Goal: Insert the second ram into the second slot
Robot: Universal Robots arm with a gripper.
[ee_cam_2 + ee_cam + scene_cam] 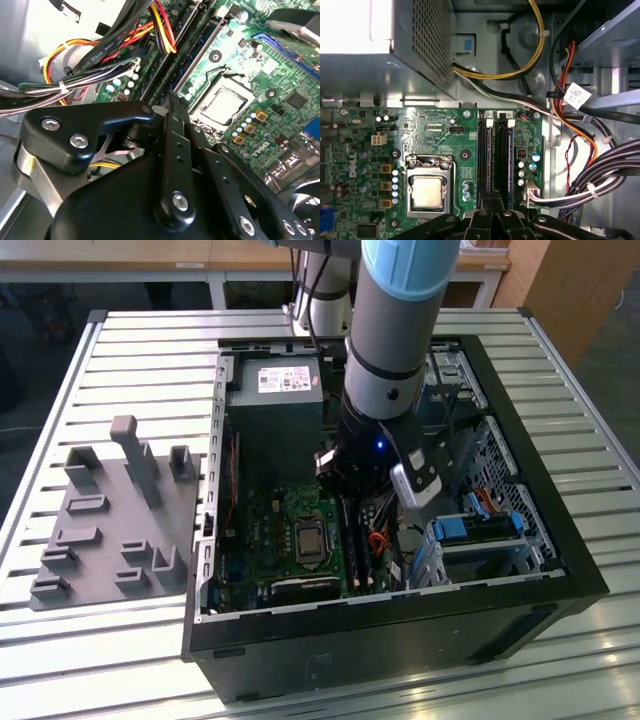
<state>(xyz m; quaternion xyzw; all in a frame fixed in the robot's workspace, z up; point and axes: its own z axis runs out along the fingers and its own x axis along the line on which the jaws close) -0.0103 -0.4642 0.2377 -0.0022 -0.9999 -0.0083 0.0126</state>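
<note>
The arm reaches down from above into the open case point(520, 540) on the bench point(140, 350), with its wrist near vertical over the memory slots beside the CPU socket point(427, 192). The hand point(172, 107) sits low over the board point(445, 135), and its fingers point(175, 145) look drawn together to a narrow point at the near end of the slots. Whether they pinch anything cannot be made out, since the tips hide the spot they meet.

In the first wrist view the ram point(509, 165) shows as a dark blue strip standing on edge in a slot, alongside a second dark module point(485, 160) in the neighbouring slot. Both run straight away from the hand toward the white latches point(511, 121) at the far end. The ram looks lined up with its slot, so the step in hand appears to be the seating itself, the stick placed but perhaps not pressed fully home. How deep it sits cannot be judged.

Seating calls for a straight push down along the stick's top edge, kept even so that neither end rides up and the latches can close. The cable bundle point(600, 165) lies just beside the slots and leaves little room on that side.
</note>
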